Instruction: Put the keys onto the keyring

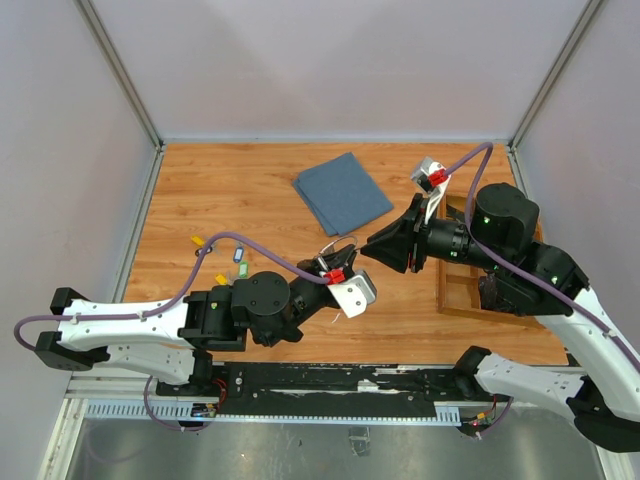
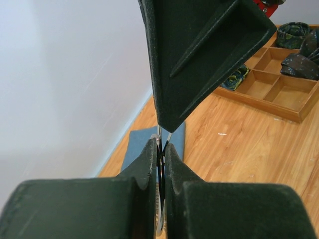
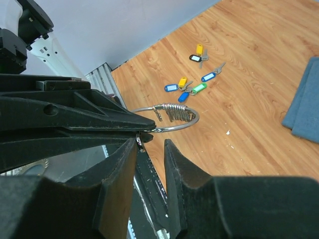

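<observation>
Now | left gripper (image 2: 160, 147) is clamping the keyring (image 3: 187, 122) aloft | right gripper (image 3: 149, 146) is hovering part-open, seemingly empty, just beside it | keys (image 3: 192, 88) are lying loose on the tabletop (image 3: 249, 74) beyond | next: likely passing the keyring to the right gripper

Overhead looking down, close wrist views sharing the keyring (image 3: 195, 119)

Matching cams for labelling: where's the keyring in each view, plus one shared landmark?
Top external: keyring mid-picture, just below the folded blue cloth.
Left wrist: keyring bottom centre, clamped in the left gripper.
Right wrist: keyring, a silver loop just above centre.
Shared landmark: the cloth, in all three views.
</observation>
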